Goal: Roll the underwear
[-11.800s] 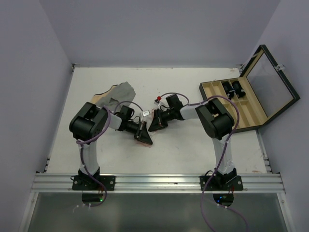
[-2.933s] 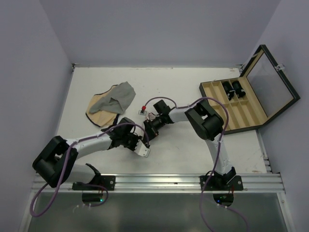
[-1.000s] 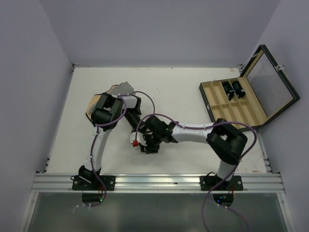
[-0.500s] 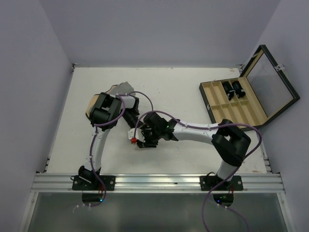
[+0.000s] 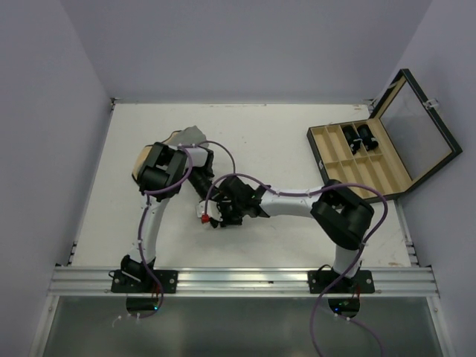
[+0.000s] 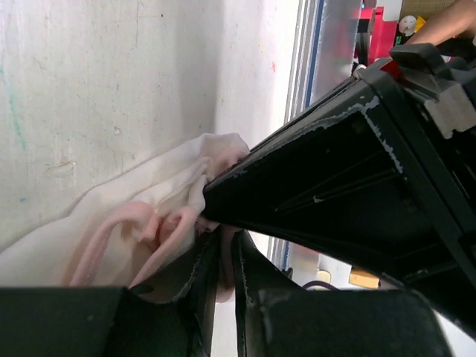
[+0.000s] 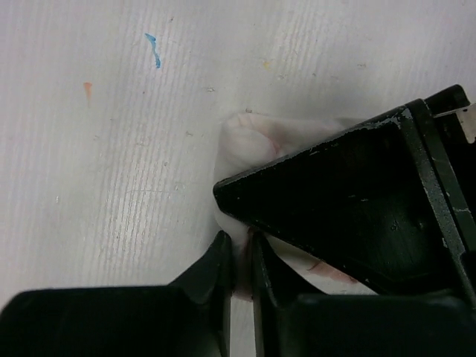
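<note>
The underwear is a bunched white fabric with pink trim lying on the white table. In the right wrist view it shows as a small white fold with a red edge. My left gripper is shut on a fold of it. My right gripper is shut on its red-trimmed edge. The two grippers meet tip to tip, each seen as a black wedge in the other's view. In the top view the left gripper and right gripper hide the underwear near the table's middle left.
A tan cloth and a grey cloth lie behind the left arm at the back left. An open wooden box with compartments and a raised lid stands at the right. The table's front rail runs along the near edge.
Over the last second my right gripper has shifted left and away from the front edge, staying against the left gripper. The left arm has also moved.
</note>
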Robot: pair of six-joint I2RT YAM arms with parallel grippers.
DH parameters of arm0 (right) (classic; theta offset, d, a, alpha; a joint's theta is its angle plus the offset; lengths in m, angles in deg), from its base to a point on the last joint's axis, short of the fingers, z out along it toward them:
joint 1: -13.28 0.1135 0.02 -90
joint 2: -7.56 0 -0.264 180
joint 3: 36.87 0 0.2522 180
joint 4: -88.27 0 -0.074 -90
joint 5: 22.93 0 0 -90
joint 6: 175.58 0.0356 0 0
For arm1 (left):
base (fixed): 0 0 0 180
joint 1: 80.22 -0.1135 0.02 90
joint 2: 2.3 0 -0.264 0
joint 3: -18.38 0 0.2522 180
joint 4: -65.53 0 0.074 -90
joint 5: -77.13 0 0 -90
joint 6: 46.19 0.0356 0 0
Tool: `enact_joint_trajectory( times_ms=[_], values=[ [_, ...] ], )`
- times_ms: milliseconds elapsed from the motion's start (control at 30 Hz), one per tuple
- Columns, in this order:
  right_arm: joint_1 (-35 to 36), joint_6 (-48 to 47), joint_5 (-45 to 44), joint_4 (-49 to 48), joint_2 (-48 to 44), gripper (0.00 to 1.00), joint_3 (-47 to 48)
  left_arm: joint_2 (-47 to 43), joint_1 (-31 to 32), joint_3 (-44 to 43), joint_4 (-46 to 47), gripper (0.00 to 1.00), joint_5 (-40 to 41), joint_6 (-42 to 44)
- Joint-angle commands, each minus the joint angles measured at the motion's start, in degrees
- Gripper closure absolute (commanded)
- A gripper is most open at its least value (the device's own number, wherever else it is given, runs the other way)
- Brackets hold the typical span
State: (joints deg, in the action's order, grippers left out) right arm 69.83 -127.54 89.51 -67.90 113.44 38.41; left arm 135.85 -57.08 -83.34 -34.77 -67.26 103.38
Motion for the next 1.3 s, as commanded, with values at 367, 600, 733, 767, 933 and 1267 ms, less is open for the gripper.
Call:
enact_joint_trajectory(
  times_ms=[367,600,733,767,933,1267],
  values=[
    [-7.8,10.6,21.2,7.3,9.3,1.0,7.3,-31.0,-12.5,9.6,22.0,0.47,-6.0,-3.6],
    [-12.9,21.6,33.9,11.5,20.0,1.0,16.2,-58.6,-20.4,23.9,44.8,0.48,4.5,-11.2],
    [-14.6,27.3,37.8,14.2,26.4,1.0,21.4,-71.9,-16.9,37.5,52.3,0.48,10.5,-5.1],
    [-14.9,28.4,38.3,14.9,29.1,1.0,22.5,-74.1,-15.2,42.6,52.7,0.48,11.8,-3.1],
    [-15.8,29.2,39.1,26.2,36.2,1.0,32.8,-84.1,-0.9,55.3,62.0,0.45,23.2,-0.5],
    [-16.5,34.1,38.6,23.3,37.7,1.0,31.6,-77.1,9.6,60.4,73.3,0.45,33.1,5.3]
  ],
)
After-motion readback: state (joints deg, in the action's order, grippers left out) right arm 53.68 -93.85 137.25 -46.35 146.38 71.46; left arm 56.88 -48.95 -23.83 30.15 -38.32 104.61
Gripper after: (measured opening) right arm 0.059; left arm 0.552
